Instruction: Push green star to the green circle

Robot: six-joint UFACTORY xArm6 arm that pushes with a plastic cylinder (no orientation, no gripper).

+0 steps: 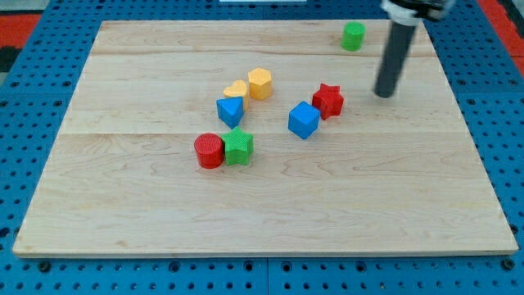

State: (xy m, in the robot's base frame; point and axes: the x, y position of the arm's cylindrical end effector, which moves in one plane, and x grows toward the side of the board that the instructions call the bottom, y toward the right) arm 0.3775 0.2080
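Observation:
The green star (239, 147) lies left of the board's middle, touching a red cylinder (210, 151) on its left. The green circle (354, 36), a small green cylinder, stands near the view's top edge, right of centre. My tip (385, 93) is the lower end of the dark rod at the upper right. It is below and a little right of the green circle, and far to the right of and above the green star. It touches no block.
A blue block (231, 111) sits just above the green star, with a yellow heart (237, 89) and a yellow hexagon (259, 83) above it. A blue cube (304, 120) and a red star (328, 101) lie between the green star and my tip. The wooden board (123, 221) rests on a blue pegboard.

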